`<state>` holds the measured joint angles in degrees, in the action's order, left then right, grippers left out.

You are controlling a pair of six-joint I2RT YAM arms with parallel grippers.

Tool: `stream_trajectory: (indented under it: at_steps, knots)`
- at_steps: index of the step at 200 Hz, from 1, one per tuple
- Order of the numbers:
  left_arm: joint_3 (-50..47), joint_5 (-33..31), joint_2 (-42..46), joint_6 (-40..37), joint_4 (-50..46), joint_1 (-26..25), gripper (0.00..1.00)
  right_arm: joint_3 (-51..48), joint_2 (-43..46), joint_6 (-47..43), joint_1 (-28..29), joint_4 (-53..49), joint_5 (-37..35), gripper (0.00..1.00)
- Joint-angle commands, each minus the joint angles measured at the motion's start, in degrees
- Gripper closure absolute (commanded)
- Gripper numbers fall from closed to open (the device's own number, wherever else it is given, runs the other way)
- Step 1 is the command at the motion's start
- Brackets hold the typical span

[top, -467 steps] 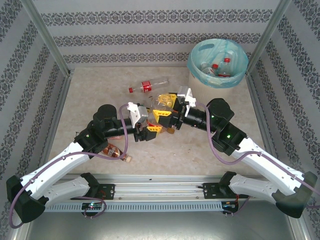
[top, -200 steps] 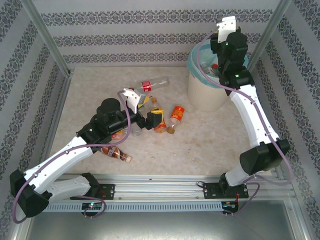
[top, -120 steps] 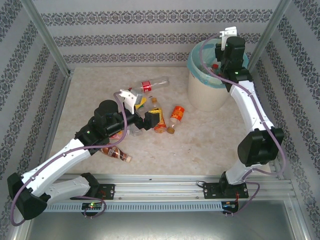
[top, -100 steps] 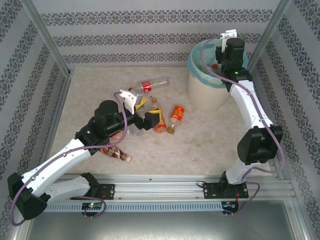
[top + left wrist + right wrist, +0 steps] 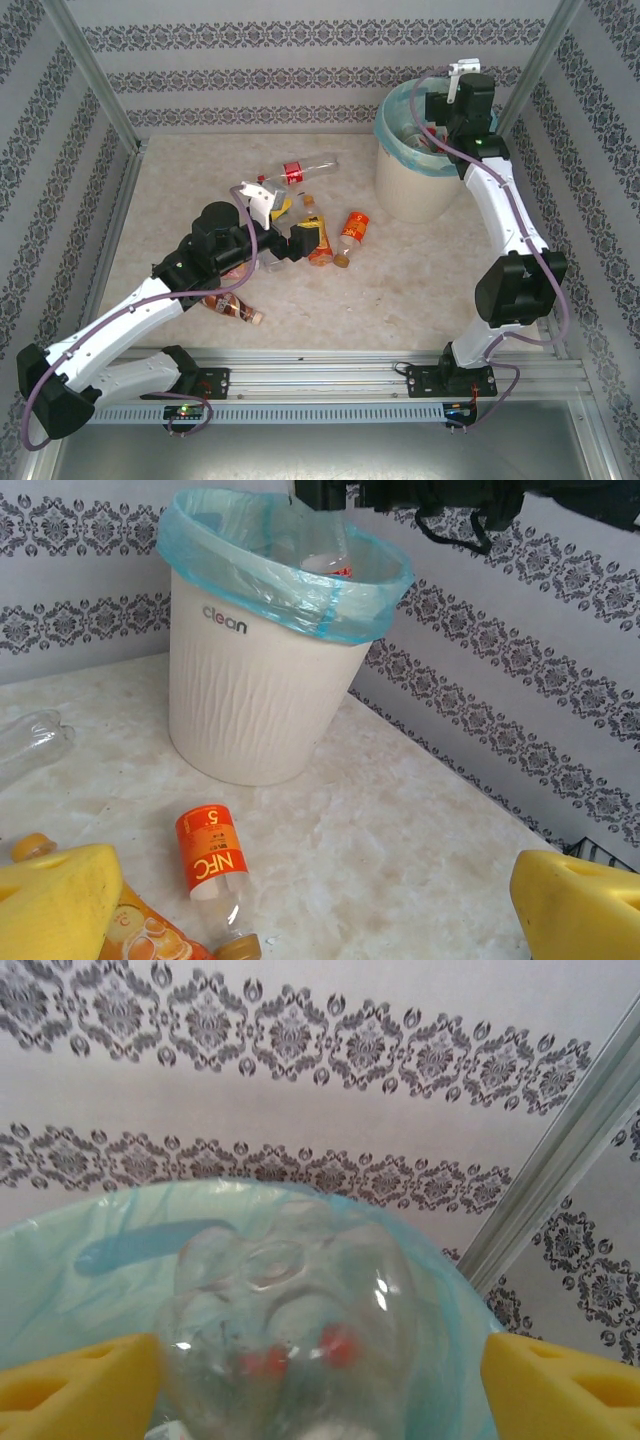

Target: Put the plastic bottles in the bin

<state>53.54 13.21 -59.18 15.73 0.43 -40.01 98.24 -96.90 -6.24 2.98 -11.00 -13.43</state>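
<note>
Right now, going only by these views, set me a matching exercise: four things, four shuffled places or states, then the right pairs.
1. bin
2. orange-labelled bottle
3. left tool
4. right tool

A. open, above the bin's mouth
B. lying on the table
C. lined with a teal bag
D. open, high over the table

Pairs: 1-C, 2-B, 3-D, 4-A

Damask-patterned walls (image 5: 300,50) enclose a beige marbled tabletop (image 5: 400,280).
</note>
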Motion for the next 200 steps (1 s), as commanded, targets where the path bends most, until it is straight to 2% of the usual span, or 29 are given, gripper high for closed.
stream_trajectory:
  at_steps: [1,15,35,54,88,127,163,200]
  knots:
    - [0.16,-0.39,-0.65,0.30,-0.07,0.37,0.00,4.17,2.21,1.37,0.00,-0.13,0.78,0.18]
    - [-0.03,-0.43,-0.76,0.30,0.09,0.37,0.00,6.02,1.06,0.96,-0.01,-1.12,1.11,0.22]
    - [-0.50,-0.90,-0.65,0.32,0.12,0.38,0.00,9.10,-1.58,0.70,0.16,-3.11,2.91,0.33]
    - [-0.63,-1.33,-0.64,0.32,-0.02,0.36,0.00,13.32,-5.06,0.62,0.67,-6.27,3.57,0.38]
    - [-0.63,-2.16,-0.82,0.54,-0.25,0.37,0.00,17.97,-10.26,1.59,2.37,-10.69,3.98,0.41]
    - [-0.61,-2.63,-1.30,-0.01,-0.94,0.49,0.00,20.93,-14.94,5.14,2.46,-14.21,10.78,0.37]
    - [-0.63,-2.86,-2.50,-0.32,-0.91,0.46,0.00,26.05,-21.10,6.94,2.38,-20.52,11.74,0.46]
    - [-0.67,-3.02,-2.87,-0.31,-1.08,0.46,0.00,24.29,-21.33,7.97,1.42,-22.58,9.60,0.51]
